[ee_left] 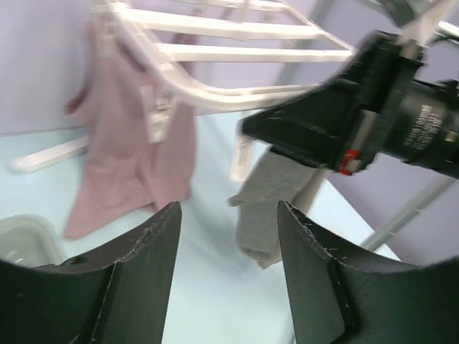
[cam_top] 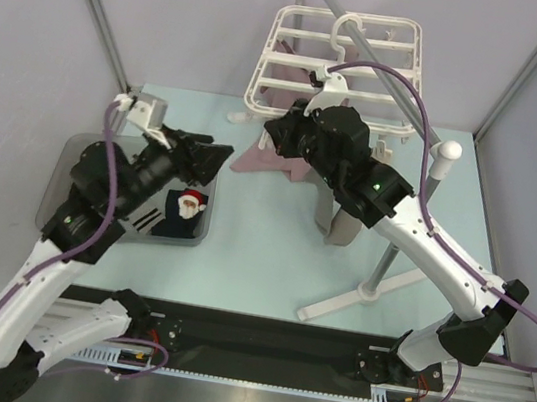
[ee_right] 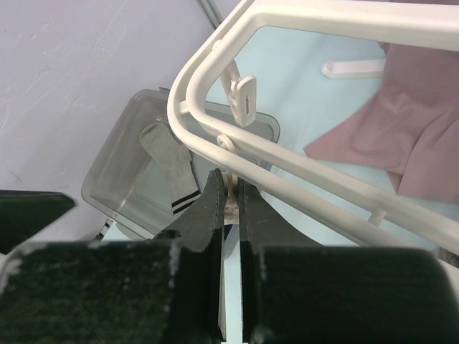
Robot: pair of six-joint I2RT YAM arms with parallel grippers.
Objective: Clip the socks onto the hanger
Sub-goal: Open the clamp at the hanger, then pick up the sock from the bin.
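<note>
Far left, the grey bin (ee_right: 107, 179) holds a navy Santa sock (cam_top: 187, 204) and a striped grey sock (ee_right: 172, 161). The left gripper (ee_left: 229, 208) hovers over the bin's right edge, fingers spread wide, nothing in them. A wide stretch of teal table (cam_top: 261, 251) lies between the bin and the pole stand (cam_top: 334, 305). The right gripper (ee_right: 228, 183) is pinched nearly closed on a white clip (ee_right: 230, 204), tight under the hanger (ee_right: 344, 14) rim at its near-left corner. A plain grey sock (ee_left: 269, 193) hangs below the hanger's near edge, just beside the stand.
</note>
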